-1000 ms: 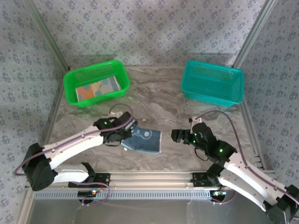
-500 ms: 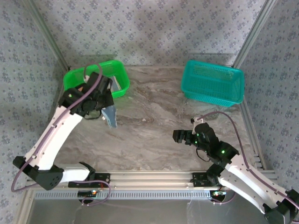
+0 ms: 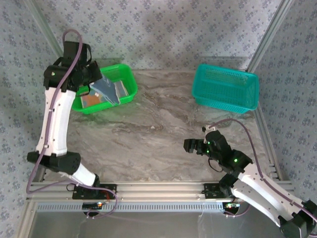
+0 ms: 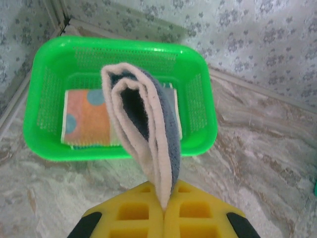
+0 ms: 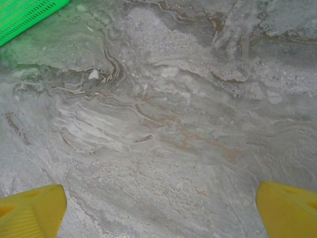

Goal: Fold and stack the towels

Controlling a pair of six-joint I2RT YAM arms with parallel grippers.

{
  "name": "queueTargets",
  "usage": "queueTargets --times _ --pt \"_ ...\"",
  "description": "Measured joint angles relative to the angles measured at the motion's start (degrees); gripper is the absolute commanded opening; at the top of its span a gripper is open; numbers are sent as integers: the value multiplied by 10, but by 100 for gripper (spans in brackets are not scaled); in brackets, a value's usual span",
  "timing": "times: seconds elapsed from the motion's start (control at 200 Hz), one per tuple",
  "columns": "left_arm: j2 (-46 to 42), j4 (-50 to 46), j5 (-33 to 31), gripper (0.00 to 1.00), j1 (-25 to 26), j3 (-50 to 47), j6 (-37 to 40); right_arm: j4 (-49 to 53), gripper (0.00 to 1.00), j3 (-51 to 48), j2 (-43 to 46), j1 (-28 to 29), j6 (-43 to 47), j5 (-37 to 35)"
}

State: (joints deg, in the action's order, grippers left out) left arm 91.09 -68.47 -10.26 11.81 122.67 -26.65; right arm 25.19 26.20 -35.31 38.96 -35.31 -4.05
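At ten o'clock my left gripper (image 4: pixel 163 210) is clamped tight on the folded slate-blue towel (image 4: pixel 148 129), which hangs over the green basket (image 4: pixel 99 45). A dotted towel (image 4: pixel 86 116) lies flat in that basket. At four o'clock my right gripper (image 3: pixel 190 145) hovers spread wide over the table (image 5: pixel 163 124), holding nothing.

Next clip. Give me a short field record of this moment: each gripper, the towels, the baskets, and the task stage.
left gripper: shut on the folded slate-blue towel, raised above the green basket
right gripper: open, holding nothing, low over the table
dotted towel: folded, lying flat in the green basket
teal basket: far right of the table, apart from both arms
stage: slate-blue towel not yet set down on the dotted towel
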Motion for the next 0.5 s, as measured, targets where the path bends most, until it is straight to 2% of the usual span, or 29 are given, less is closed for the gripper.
queueTargets --times 0.345,0.5 --pt "195 -10 20 0 -34 227 50 31 100 14 -35 -15 -13 2" --pt "267 -9 36 0 -41 287 59 45 100 32 -37 -20 -13 1"
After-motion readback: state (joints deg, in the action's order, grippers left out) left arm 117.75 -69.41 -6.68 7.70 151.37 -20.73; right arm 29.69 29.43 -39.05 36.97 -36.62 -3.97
